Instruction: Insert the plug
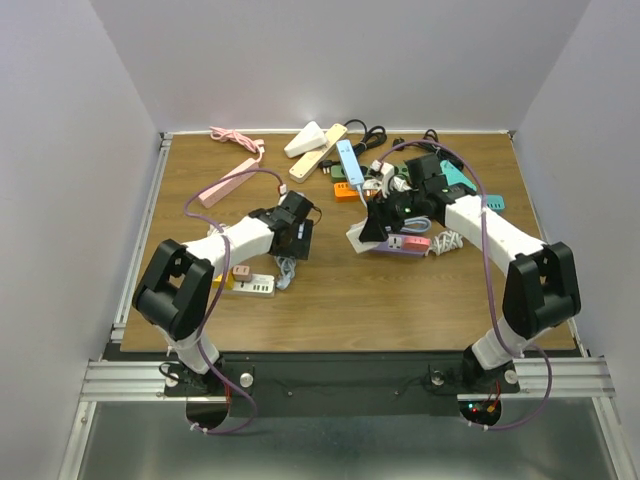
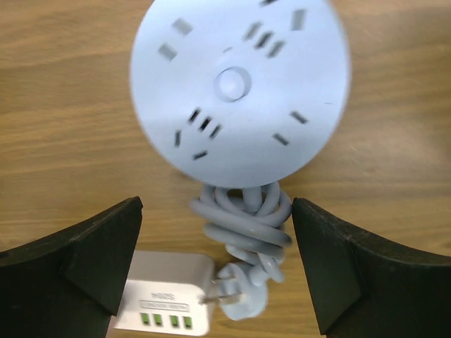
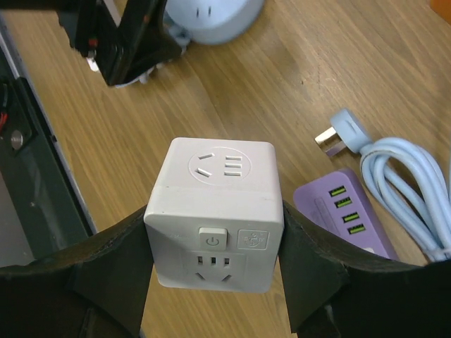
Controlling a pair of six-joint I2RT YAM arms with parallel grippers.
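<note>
In the left wrist view a round light-blue power strip lies on the wooden table, with its coiled cord and its plug below it. The plug's prongs point at a white USB strip. My left gripper is open and empty above the cord, one finger on each side. My right gripper is shut on a white cube socket and holds it above the table, its socket faces showing. In the top view the left gripper and the right gripper face each other mid-table.
A purple USB strip and a pale blue plug with a coiled cord lie right of the cube. Several power strips and cables are piled at the back, among them a pink strip and a beige strip.
</note>
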